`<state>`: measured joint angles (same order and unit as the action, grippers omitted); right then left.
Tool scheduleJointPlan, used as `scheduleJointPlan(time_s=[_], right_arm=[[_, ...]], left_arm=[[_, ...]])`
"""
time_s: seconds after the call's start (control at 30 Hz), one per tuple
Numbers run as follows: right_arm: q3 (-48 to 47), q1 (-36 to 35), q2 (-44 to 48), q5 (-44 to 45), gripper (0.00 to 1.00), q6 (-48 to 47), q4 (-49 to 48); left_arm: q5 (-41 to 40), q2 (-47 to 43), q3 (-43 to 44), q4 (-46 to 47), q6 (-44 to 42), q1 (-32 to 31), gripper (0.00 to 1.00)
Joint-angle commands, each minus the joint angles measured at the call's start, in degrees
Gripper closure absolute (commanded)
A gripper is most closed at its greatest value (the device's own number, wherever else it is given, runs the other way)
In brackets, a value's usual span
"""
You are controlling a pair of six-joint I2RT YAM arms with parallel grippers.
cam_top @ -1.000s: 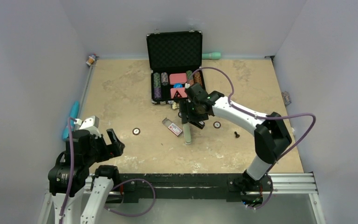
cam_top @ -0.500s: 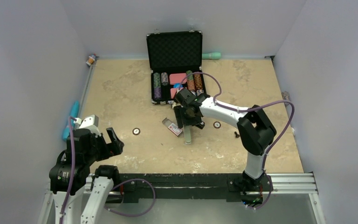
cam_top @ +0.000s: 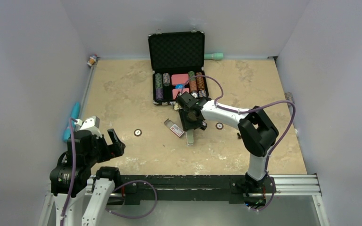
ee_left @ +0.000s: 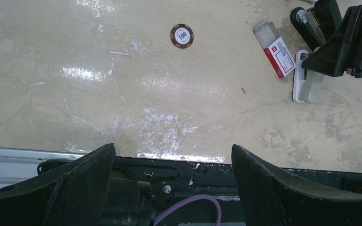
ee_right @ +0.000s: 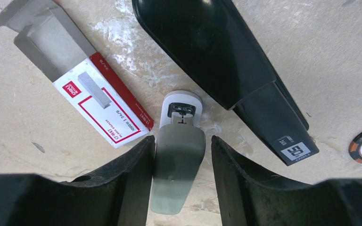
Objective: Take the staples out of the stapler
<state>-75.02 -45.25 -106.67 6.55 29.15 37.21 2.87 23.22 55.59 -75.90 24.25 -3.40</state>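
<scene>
Right claw (ee_right: 183, 143) astride pale green bar (ee_right: 176, 165), apparently ungripped, stapler (ee_right: 217, 56) beside

- Left arm (cam_top: 82, 153) folded up tight over its own base at the near left, well apart from the other arm.
- Left gripper (cam_top: 113, 142) pointed forward and downward, jaws spread wide; both dark fingers (ee_left: 82, 181) showing broad and far apart along the lower edge of the left wrist view.
- Right arm (cam_top: 226, 112) stretched forward and leftward from its base at the near right, elbow (cam_top: 259, 134) raised and sharply bent, white forearm running leftward to the wrist.
- Right gripper (cam_top: 192, 125) aimed straight down, held low, jaws partly apart; fingers (ee_right: 122, 183) standing parallel with only a narrow span between.
</scene>
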Motion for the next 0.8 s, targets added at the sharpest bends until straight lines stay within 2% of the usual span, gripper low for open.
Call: scheduleJointPlan(time_s=[0.0,0.1,0.2,0.27,0.37,0.4,0.6,0.77], right_arm=[[1.01,-1.14,-0.52,1.91,0.51,0.5,-0.95],[1.15,-1.73,-0.65,2.43,0.52,0.37,-0.59],[1.61,-1.92,-0.2,2.65,0.61,0.4,-0.35],[1.84,-1.94,0.46,2.98,0.72,0.3,0.02],[1.75,-1.94,1.87,3.37,0.98,-0.25,0.97],[1.61,-1.94,2.5,3.45,1.0,-0.43,1.41],[-0.8,-1.93,8.29,3.35,1.0,-1.29,5.23],[-3.28,-1.94,13.83,-5.8,1.0,-3.56,3.59]], left_arm=[[0.03,-0.43,-0.13,2.32,-0.87,0.15,0.04],[0.13,-0.3,-0.2,2.42,-0.86,0.14,0.04],[0.11,-0.42,-0.22,2.4,-0.87,0.15,0.04],[0.24,-0.55,-0.31,2.41,-0.87,0.14,0.04],[0.52,-0.37,-0.48,2.62,-0.94,0.12,0.04],[0.59,-0.22,-0.52,2.67,-0.96,0.13,0.04],[0.72,-1.41,0.02,2.24,-1.13,0.14,0.04],[1.74,-0.27,2.3,-0.14,-0.92,0.14,0.03]])
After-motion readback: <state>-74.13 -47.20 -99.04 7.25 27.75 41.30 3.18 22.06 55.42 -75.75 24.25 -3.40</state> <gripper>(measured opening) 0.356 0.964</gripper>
